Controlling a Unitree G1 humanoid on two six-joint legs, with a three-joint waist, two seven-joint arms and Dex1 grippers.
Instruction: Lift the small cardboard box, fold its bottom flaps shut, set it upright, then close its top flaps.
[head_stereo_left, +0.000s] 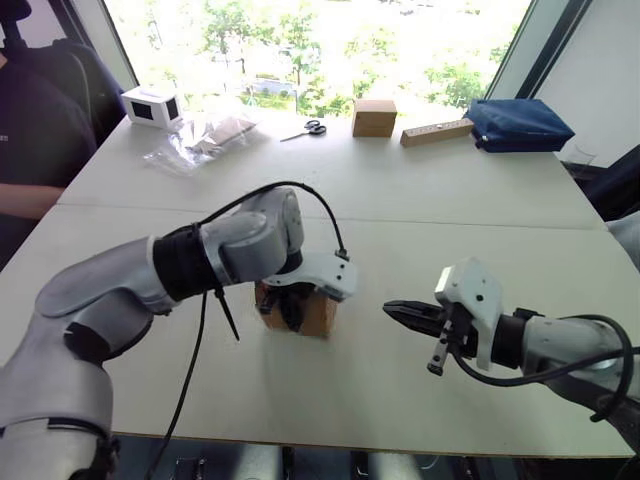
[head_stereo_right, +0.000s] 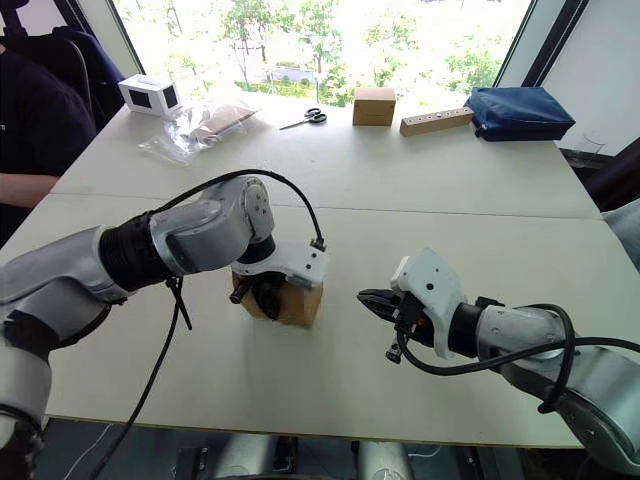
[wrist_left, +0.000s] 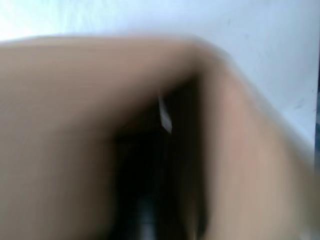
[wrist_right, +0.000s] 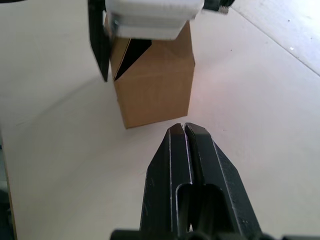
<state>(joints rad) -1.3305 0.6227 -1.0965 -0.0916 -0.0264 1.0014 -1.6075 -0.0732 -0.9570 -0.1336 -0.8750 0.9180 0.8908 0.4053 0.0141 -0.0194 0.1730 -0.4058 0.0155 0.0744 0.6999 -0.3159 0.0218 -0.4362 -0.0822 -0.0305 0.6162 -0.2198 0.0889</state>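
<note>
- Box first: the small cardboard box (wrist_right: 155, 82) stands upright on the white table (head_stereo_left: 420, 210), near the front edge, so it looks ready for closing at the top.
- Its top flaps (wrist_right: 131, 52) are partly open; a dark gap shows inside.
- The left gripper (head_stereo_right: 268, 292) sits right on top of the box, opening to let go of the box wall. One black finger (wrist_right: 98, 42) hangs down beside the box. Its fingers are slightly open.
- The left arm bends across and reaches down from above.
- The right gripper (wrist_right: 184, 131) waits near the box, not touching it. Its fingers are pressed together and hold nothing.
- The right arm lies low, pointing at the box side.
</note>
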